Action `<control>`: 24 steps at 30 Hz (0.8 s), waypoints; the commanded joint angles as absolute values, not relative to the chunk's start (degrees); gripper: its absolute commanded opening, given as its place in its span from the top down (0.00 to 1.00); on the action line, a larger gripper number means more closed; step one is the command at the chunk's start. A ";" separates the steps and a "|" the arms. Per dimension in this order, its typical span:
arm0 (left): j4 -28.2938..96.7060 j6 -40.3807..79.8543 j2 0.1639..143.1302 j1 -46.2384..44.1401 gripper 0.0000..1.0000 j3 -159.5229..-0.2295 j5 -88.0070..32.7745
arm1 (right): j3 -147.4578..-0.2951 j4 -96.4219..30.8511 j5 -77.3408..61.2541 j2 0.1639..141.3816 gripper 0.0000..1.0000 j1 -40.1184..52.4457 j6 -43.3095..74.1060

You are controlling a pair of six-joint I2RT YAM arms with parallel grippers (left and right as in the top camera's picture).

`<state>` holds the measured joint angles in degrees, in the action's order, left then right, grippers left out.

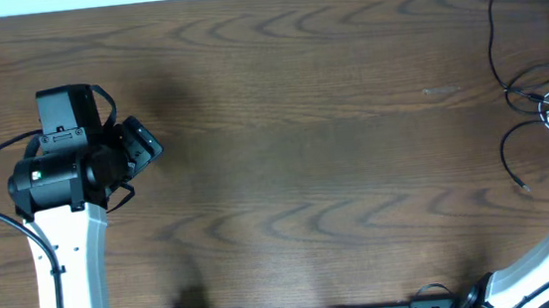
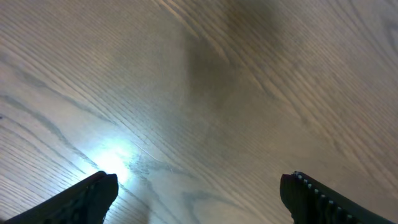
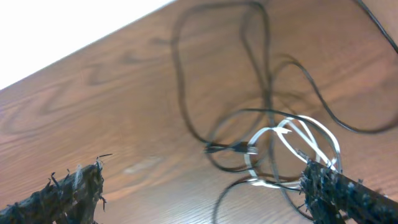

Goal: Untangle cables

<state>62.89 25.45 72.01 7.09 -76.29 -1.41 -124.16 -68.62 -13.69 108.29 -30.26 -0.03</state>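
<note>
Right wrist view: the right gripper (image 3: 204,177) is spread wide with nothing between its jaws. One fingertip (image 3: 323,183) overlaps the edge of the white cable (image 3: 292,134) in this view — contact unclear. That one white cable loops among the black cables (image 3: 180,93); their number I cannot tell. The tangle lies at the table's (image 1: 299,92) far right edge. The left gripper (image 2: 199,182) — well apart from it — is wide open, holding nothing.

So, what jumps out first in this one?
The tangle of cables at the far right edge of the wooden table: thin black loops crossing a white cable. The right end effector moves open, any contact with the tangle unclear. The left end effector hangs open over plain wood far to the left.
</note>
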 commanded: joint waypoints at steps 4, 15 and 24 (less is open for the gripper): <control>63.20 25.32 71.85 7.42 0.00 -76.07 -1.30 | -124.53 -75.92 -14.11 98.67 0.01 -24.56 -4.01; 63.20 25.32 71.85 7.42 0.01 -76.07 -1.30 | -124.53 -89.86 -14.13 88.47 0.01 -12.10 -6.57; 63.20 25.32 71.85 7.42 0.01 -76.07 -1.30 | -124.29 -97.27 -14.28 86.96 0.01 -10.83 4.67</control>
